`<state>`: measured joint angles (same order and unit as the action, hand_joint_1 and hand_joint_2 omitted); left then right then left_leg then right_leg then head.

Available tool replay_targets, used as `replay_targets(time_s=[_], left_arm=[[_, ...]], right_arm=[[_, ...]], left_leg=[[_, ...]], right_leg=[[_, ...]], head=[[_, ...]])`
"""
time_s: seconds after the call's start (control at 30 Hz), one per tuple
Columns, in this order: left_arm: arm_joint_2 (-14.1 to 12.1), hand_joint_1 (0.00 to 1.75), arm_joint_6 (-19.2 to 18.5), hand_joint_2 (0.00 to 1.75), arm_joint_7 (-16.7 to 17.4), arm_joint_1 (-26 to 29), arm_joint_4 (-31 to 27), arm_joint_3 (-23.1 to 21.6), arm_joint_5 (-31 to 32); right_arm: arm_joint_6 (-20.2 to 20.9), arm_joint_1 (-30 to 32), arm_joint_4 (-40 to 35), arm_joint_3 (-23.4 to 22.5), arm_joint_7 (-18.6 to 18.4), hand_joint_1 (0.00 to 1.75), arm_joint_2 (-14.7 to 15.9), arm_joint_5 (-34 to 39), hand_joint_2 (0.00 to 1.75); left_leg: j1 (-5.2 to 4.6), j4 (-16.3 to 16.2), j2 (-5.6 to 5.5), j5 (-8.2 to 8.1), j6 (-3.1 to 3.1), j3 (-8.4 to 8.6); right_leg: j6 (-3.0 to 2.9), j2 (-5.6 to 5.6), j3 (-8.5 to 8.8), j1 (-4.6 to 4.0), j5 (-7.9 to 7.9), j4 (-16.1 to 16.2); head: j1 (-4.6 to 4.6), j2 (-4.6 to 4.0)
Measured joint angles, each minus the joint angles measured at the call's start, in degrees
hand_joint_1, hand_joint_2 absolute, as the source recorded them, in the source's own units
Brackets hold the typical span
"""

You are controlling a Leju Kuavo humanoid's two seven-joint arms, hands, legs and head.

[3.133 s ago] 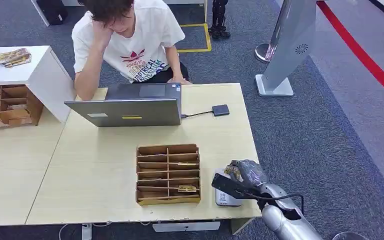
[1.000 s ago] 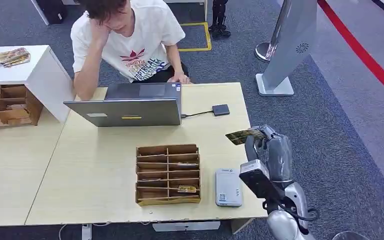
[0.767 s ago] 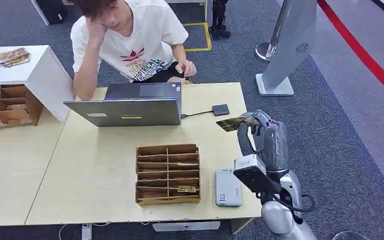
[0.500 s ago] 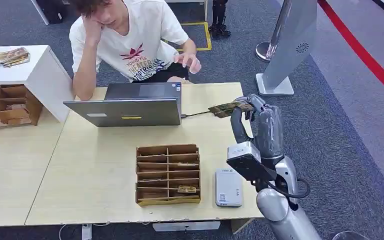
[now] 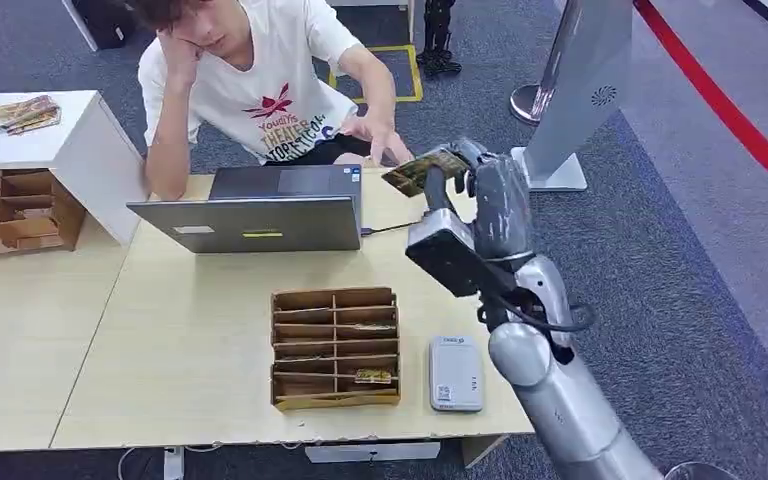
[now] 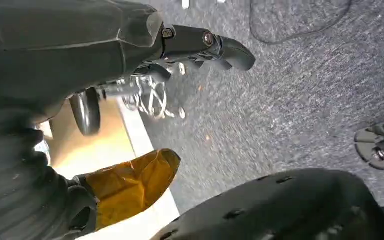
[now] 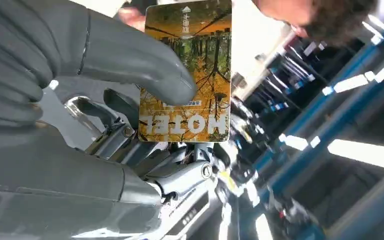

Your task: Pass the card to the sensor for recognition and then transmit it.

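We have lifted the card point(image 5: 423, 170), pinched in our right hand point(image 5: 487, 192), well away from the sensor point(image 5: 456, 374) toward the person's hand point(image 5: 378, 140), so handover looks imminent; our left hand's point(image 6: 55, 65) finger state is unclear.

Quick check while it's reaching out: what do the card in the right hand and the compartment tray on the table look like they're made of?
Card: probably glossy printed plastic, stiff and flat while the right hand pinches it, with a photo print and the word HOTEL.
Compartment tray: looks like brown corrugated cardboard, matte, with thin slotted dividers and slightly bent edges.
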<state>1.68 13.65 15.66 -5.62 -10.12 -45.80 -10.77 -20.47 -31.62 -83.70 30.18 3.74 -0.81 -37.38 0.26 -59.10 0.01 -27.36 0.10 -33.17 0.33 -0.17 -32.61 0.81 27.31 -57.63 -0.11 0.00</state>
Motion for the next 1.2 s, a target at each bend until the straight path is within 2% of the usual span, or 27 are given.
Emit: replay_targets(time_s=[0.17, 0.33, 0.5, 0.63, 0.67, 0.7, 0.83, 0.87, 1.0, 1.2], left_arm=[[0.0, 0.00, -1.8, 1.75, 1.7, -2.0, 0.0, -2.3, 2.5], [0.2, 0.00, -2.9, 1.75, 2.5, -3.5, 0.0, -4.3, 4.0], [0.3, 0.00, -3.0, 1.75, 2.6, -3.9, 0.0, -5.1, 4.0], [0.3, 0.00, -3.0, 1.75, 2.6, -3.8, 0.0, -5.1, 3.9], [0.3, 0.00, -3.0, 1.75, 2.6, -3.8, 0.0, -5.1, 3.9], [0.3, 0.00, -3.0, 1.75, 2.6, -3.8, 0.0, -5.1, 3.9], [0.3, 0.00, -3.0, 1.75, 2.6, -3.8, 0.0, -5.1, 3.8], [0.3, 0.00, -3.0, 1.75, 2.6, -3.8, 0.0, -5.1, 3.8], [0.3, 0.00, -2.9, 1.75, 2.6, -3.8, 0.0, -5.1, 3.6], [0.3, 0.00, -2.5, 1.75, 2.2, -3.7, 0.0, -5.1, 2.9]], right_arm=[[0.8, -9.5, 12.1, 1.5, -3.7, 1.75, -4.5, -3.6, 1.75], [-0.8, -15.6, 24.7, 3.7, -6.0, 1.75, -8.7, -10.0, 1.75], [-1.8, -17.5, 31.5, 4.6, -6.2, 1.75, -10.8, -10.9, 1.75], [-2.2, -17.9, 34.0, 4.5, -6.1, 1.75, -11.1, -10.7, 1.75], [-2.2, -17.9, 34.3, 4.5, -6.1, 0.37, -11.1, -10.7, 1.75], [-2.2, -17.9, 34.7, 4.5, -6.1, 0.00, -11.1, -10.7, 1.75], [-1.3, -18.0, 35.9, 4.5, -6.0, 0.00, -11.3, -10.9, 1.75], [-1.2, -18.0, 36.1, 4.5, -6.0, 0.00, -11.4, -11.0, 0.00], [-0.3, -18.0, 37.0, 4.5, -5.7, 0.00, -11.6, -10.7, 0.00], [-0.2, -16.8, 35.5, 3.5, -2.2, 0.00, -12.1, -6.3, 0.00]], left_leg=[[0.03, 0.0, 0.00, 0.05, -0.02, 0.00], [0.05, 0.0, -0.13, 0.06, -0.03, -0.03], [0.04, 0.0, -0.16, 0.06, -0.03, -0.04], [0.03, 0.0, -0.15, 0.05, -0.02, -0.07], [0.03, 0.0, -0.15, 0.05, -0.02, -0.07], [0.03, 0.0, -0.15, 0.04, -0.02, -0.07], [0.04, 0.0, -0.13, 0.04, -0.02, -0.07], [0.04, 0.0, -0.13, 0.04, -0.02, -0.07], [0.05, 0.0, -0.13, 0.05, -0.02, -0.07], [0.05, 0.0, -0.13, 0.05, -0.02, -0.07]], right_leg=[[-0.03, 0.02, -0.01, -0.03, -0.05, 0.0], [-0.03, -0.10, -0.01, -0.04, -0.05, 0.0], [-0.02, -0.10, -0.02, -0.04, -0.04, 0.0], [-0.02, -0.10, -0.03, -0.03, -0.04, 0.0], [-0.02, -0.09, -0.04, -0.03, -0.04, 0.0], [-0.02, -0.09, -0.04, -0.03, -0.04, 0.0], [-0.02, -0.08, -0.05, -0.04, -0.04, 0.0], [-0.02, -0.08, -0.05, -0.04, -0.04, 0.0], [-0.02, -0.09, -0.06, -0.04, -0.04, 0.0], [-0.02, -0.09, -0.07, -0.04, -0.04, 0.0]], head=[[-0.04, 0.00], [0.00, 0.00], [0.00, 0.00], [0.00, 0.00], [0.00, 0.00], [0.00, 0.00], [-0.02, 0.00], [0.00, 0.00], [-0.02, 0.00], [0.00, 0.00]])
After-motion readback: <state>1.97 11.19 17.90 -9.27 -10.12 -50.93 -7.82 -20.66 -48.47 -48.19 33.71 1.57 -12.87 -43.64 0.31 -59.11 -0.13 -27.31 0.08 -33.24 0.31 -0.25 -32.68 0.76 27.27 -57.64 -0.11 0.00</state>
